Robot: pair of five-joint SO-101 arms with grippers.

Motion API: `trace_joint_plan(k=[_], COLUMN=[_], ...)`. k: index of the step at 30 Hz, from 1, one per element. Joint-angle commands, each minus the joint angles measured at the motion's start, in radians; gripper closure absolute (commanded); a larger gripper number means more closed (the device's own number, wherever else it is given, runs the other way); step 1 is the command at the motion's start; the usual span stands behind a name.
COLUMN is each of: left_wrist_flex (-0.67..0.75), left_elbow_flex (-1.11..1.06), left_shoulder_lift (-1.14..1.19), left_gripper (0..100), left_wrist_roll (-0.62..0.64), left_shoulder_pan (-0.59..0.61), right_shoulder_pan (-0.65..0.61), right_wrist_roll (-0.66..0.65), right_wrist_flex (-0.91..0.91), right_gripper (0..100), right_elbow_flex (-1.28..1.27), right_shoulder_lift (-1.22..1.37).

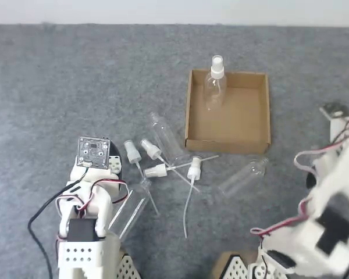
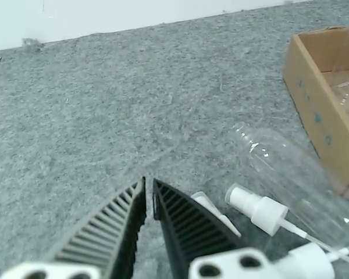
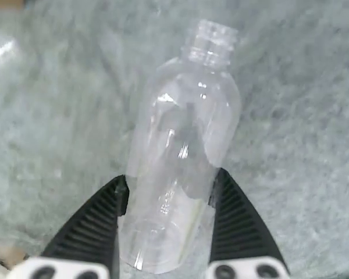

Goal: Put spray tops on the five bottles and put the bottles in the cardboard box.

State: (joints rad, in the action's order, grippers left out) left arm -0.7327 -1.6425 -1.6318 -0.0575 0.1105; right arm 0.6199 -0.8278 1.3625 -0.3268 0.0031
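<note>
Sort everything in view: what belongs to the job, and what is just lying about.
Job: cardboard box; capped bottle standing in it; three uncapped bottles lying loose; held bottle in the right gripper; four loose spray tops.
Lying about: grey carpet; white wall.

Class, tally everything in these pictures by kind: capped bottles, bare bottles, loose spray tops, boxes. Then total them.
Capped bottle: 1
Bare bottles: 4 (one in the right gripper)
Loose spray tops: 4
Cardboard box: 1
Total: 10
</note>
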Motion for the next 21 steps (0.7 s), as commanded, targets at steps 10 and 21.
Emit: trace_joint_plan(k=[10, 21], left_wrist_flex=[-0.005, -0.005], left_elbow_flex=[0.039, 0.039], left_shoulder_lift=[-0.017, -0.017], left_gripper=[99, 99], left_wrist_roll=[-0.008, -0.008], left_shoulder_pan=[-0.003, -0.003], right_shoulder_pan=[0.104, 0.193], right_wrist_roll=[-0.15, -0.149], right_wrist_flex=[-0.162, -0.243], right_gripper=[88.8, 78.9], right_elbow_flex=[-0.534, -0.54], right_shoulder_lift=[-0.515, -0.639])
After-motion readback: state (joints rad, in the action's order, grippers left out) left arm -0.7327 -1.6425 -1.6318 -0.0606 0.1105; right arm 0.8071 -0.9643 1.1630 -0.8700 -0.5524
